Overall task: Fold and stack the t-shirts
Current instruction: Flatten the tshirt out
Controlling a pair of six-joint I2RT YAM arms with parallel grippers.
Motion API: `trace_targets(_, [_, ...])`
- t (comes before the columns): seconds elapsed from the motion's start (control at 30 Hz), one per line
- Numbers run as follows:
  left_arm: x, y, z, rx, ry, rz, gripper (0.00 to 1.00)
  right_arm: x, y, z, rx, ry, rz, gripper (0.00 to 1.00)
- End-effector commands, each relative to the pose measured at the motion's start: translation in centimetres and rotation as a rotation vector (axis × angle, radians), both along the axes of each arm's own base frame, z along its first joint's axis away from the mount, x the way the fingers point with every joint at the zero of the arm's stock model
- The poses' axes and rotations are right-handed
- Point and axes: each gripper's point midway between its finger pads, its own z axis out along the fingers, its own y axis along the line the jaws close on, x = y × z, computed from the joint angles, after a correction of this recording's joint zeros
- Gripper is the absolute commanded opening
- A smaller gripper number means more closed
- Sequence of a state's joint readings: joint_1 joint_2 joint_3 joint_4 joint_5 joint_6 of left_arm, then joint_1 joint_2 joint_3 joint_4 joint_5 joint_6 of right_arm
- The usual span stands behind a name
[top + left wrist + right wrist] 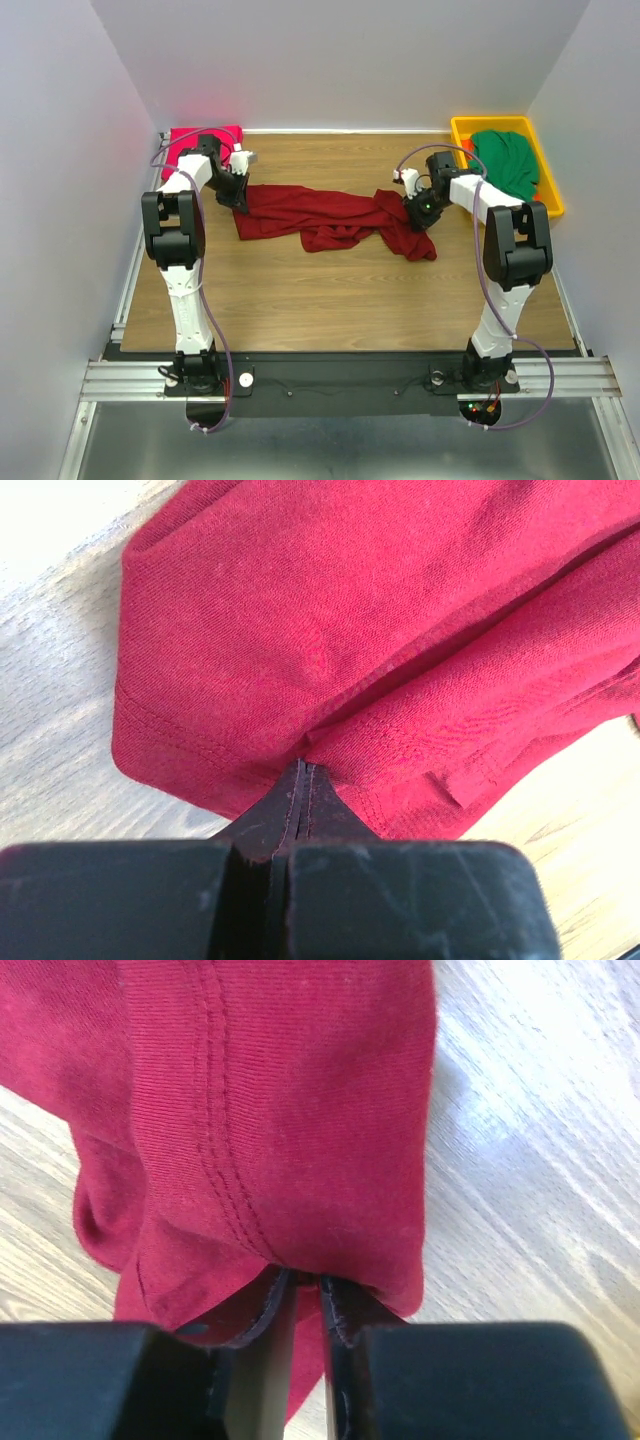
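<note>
Maroon t-shirt (330, 215) in both grippers (303, 772) (300, 1280)

No text, label, brand, number or sign can be read in any of the views. The maroon t-shirt (350, 630), the thing seen closest, shows only plain cloth and hem stitching.
</note>
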State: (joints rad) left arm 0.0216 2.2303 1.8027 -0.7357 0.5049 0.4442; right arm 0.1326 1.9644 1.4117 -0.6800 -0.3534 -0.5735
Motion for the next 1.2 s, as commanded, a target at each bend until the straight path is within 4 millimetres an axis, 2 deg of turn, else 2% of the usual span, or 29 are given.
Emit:
trace_targets(0.0, [1.1,0.5,1.7,0.011,-0.041,-0.006,0.00,1.7,-0.6,1.7,-0.042,-0.075,0.012,0.08])
trace_targets(0.07, [1.3,0.5,2.0,0.005,-0.050,-0.003,0.00,2.0,-0.7,2.6,-0.041,-0.098,0.008,0.01])
trace_targets(0.13, [1.4,0.6,2.3,-0.005,-0.057,0.001,0.00,2.5,-0.8,3.8,-0.030,-0.125,-0.007,0.01])
trace_targets(0.23, [1.7,0.6,4.2,-0.068,-0.098,0.002,0.01,3.1,-0.6,6.5,0.006,-0.180,-0.015,0.01])
trace_targets(0.33, [1.7,0.5,7.4,-0.172,-0.154,-0.001,0.19,3.1,-0.3,8.2,0.028,-0.208,-0.020,0.01])
trace_targets(0.37, [1.7,0.7,8.8,-0.185,-0.188,-0.001,0.29,3.0,-0.3,8.3,0.030,-0.208,-0.023,0.01])
trace_targets(0.43, [1.1,0.7,9.7,-0.196,-0.199,-0.007,0.38,2.8,-0.3,8.8,0.035,-0.209,-0.024,0.01])
trace_targets(0.47, [0.8,0.7,10.9,-0.189,-0.228,-0.011,0.40,2.8,-0.3,8.9,0.036,-0.211,-0.029,0.01])
trace_targets(0.53, [-0.6,0.4,10.7,-0.185,-0.225,-0.036,0.43,2.8,-0.4,9.1,0.038,-0.211,-0.037,0.01])
trace_targets(0.57, [-1.2,0.3,11.4,-0.174,-0.243,-0.047,0.44,2.9,-0.4,9.2,0.041,-0.211,-0.045,0.01])
trace_targets(0.7, [-3.4,-0.5,9.7,-0.093,-0.202,-0.076,0.45,3.1,-0.5,9.4,0.052,-0.208,-0.063,0.01])
trace_targets(0.73, [-4.4,-0.7,8.6,-0.086,-0.166,-0.072,0.45,3.2,-0.4,9.5,0.057,-0.210,-0.064,0.00])
trace_targets(0.77, [-4.8,-1.5,8.4,-0.084,-0.153,-0.073,0.46,3.2,-0.5,9.6,0.056,-0.210,-0.069,0.01])
trace_targets(0.83, [-5.5,-1.8,6.9,-0.068,-0.121,-0.053,0.46,3.3,-0.4,9.7,0.061,-0.211,-0.071,0.01])
trace_targets(0.93, [-5.8,-2.2,5.7,-0.080,-0.092,-0.015,0.49,3.3,-0.4,9.8,0.063,-0.212,-0.075,0.01])
trace_targets(0.97, [-5.9,-3.6,5.3,-0.093,-0.083,-0.030,0.50,3.3,-0.4,9.8,0.062,-0.210,-0.077,0.00])
trace_targets(1.17, [-5.1,-5.1,3.8,-0.127,-0.044,-0.014,0.54,3.2,-0.4,10.0,0.065,-0.212,-0.078,0.01])
